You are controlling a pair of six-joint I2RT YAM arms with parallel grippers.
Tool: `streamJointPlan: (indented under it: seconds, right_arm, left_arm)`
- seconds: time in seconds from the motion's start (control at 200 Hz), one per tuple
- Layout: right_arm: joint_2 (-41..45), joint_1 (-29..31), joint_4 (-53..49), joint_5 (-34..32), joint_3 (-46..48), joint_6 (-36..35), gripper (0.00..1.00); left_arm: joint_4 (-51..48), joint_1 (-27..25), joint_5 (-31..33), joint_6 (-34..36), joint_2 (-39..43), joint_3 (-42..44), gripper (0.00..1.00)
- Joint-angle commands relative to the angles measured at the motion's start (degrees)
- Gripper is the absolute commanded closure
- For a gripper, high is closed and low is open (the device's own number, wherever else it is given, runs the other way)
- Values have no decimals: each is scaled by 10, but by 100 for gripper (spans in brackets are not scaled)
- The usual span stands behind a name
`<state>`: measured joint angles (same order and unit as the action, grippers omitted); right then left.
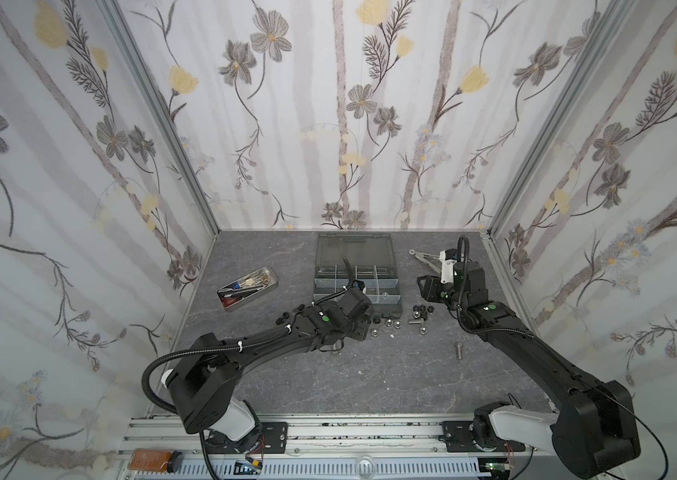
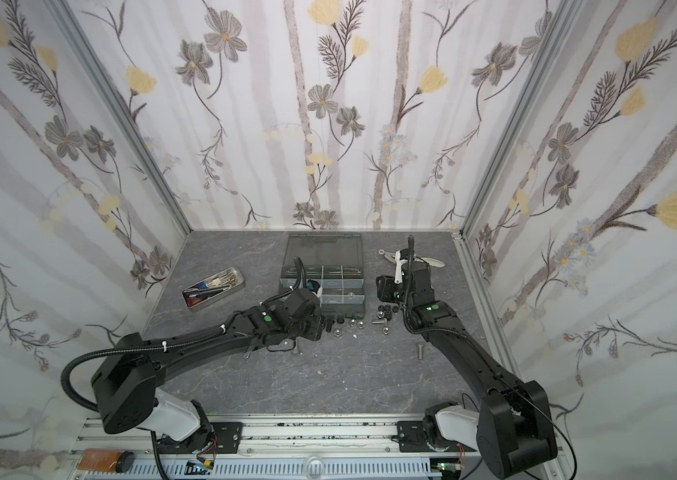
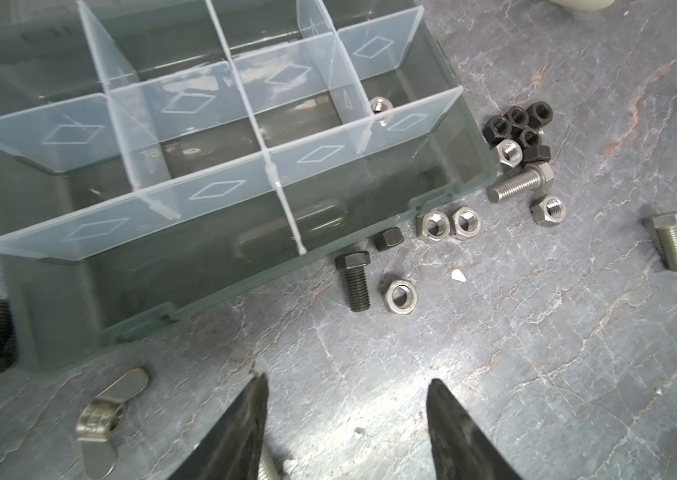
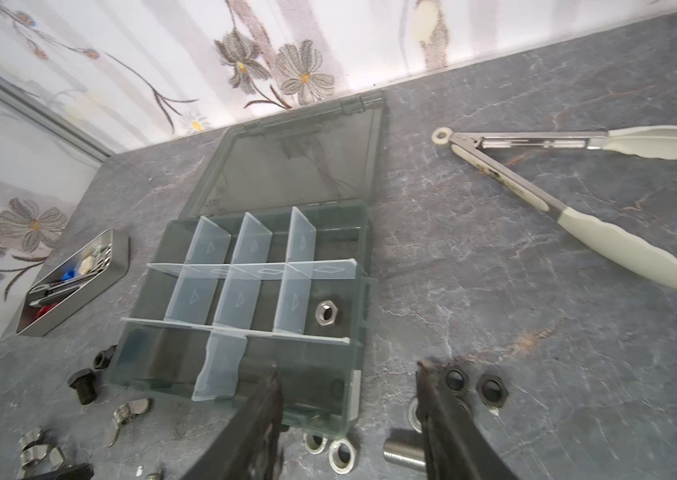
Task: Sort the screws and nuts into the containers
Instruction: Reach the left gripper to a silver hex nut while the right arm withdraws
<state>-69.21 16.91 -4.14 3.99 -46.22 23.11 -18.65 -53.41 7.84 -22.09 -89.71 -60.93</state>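
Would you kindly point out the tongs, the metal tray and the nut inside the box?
Tongs (image 4: 628, 251): right wrist view, white tip.
Tray (image 4: 95, 282): right wrist view, side wall.
Nut (image 4: 319, 312): right wrist view, its ring.

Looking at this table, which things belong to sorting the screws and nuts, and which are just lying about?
For the job:
- screws, black and silver
- nuts, hex and wing-shaped
- organizer box with divided compartments, one silver nut already inside

Just lying about:
- metal tray of small tools
- tongs with white tips
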Motion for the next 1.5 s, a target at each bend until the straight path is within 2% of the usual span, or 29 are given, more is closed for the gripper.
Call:
streamJointPlan:
  seconds: [0.0,0.4,0.625,0.839,1.309,1.494]
  right_arm:
    - [25,-13,25,-16,22,25,47]
    - [101,-32,68,-36,108,46,47]
    - [99,-38,78,-27,117,47,47]
    - [100,-40,86,-21,123,47,47]
    - [99,-43,89,-16,125,47,46]
    - [99,-44,88,-16,123,47,46]
  left_arm:
    - [6,-15,3,-6,-47,-38,45]
    - [-9,-38,-30,-42,-170,-108,57]
    - [-32,-39,-28,-61,-215,-142,57]
    - [-51,-38,-6,-69,-224,-158,55]
    - [-51,-36,-8,-77,-242,-156,53]
    - [-48,-36,-11,-77,-246,-154,58]
